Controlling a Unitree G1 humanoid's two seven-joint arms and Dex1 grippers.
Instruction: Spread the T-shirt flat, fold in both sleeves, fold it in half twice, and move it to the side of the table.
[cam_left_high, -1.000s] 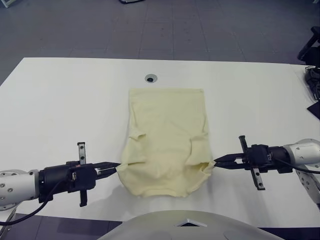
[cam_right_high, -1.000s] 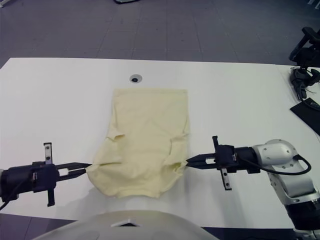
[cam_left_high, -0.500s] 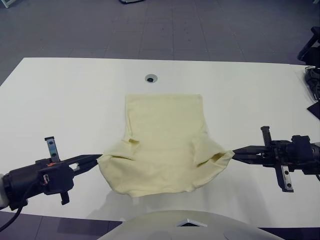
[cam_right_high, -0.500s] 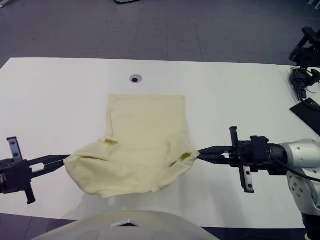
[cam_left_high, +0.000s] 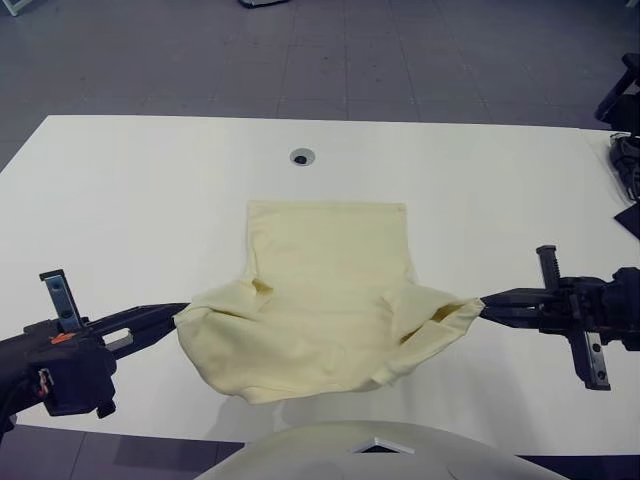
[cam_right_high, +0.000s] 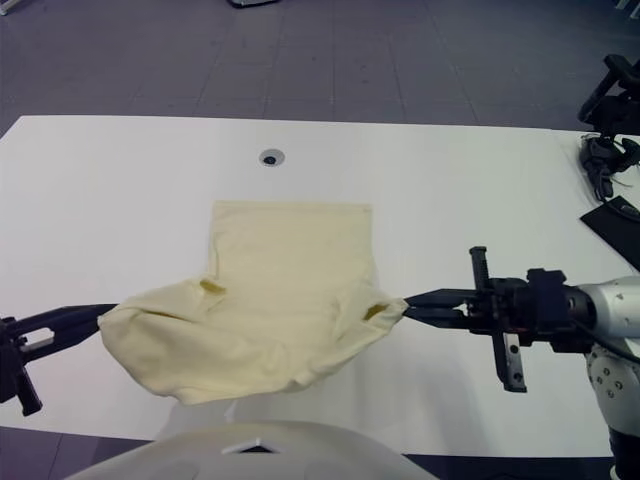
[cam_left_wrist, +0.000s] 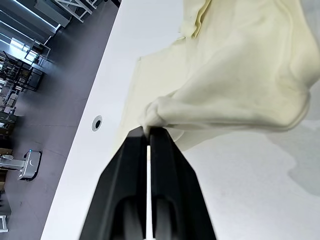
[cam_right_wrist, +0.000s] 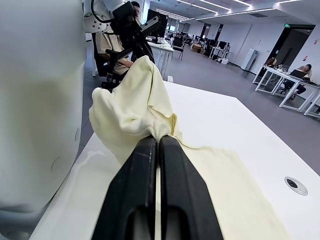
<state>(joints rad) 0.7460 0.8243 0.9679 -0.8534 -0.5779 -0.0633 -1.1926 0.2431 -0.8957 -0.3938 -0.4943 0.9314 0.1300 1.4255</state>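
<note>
While both grippers hold it by its near corners, we see the pale yellow T-shirt (cam_left_high: 325, 300) drawn out sideways over the middle of the white table (cam_left_high: 130, 200). Its far part lies flat on the tabletop as a neat rectangle. The straight far edge sits a little to our side of the round cable grommet (cam_left_high: 301, 157) and does not touch it.

The near part is raised off the surface and sags in a wide pouch between the two arms, with a soft shadow under it near the table's front edge. Where the flat part meets the raised part, the cloth puckers into a small fold on each side.

Our left gripper (cam_left_high: 180, 312) is at the shirt's left end, well above the table. Its two black fingers are pressed together on a bunched knot of fabric, and the left wrist view shows the cloth gathered right at the fingertips with only a thin slit between them.

Our right gripper (cam_left_high: 485, 305) is at the right end, about level with the left one. It pinches a wad of fabric the same way, its fingers drawn tight on the cloth. From that wrist, the shirt rises in a hump just beyond the fingertips, and the flat part runs on across the table.

Some dark objects (cam_left_high: 628, 170) lie at the table's far right edge, well apart from the shirt.
</note>
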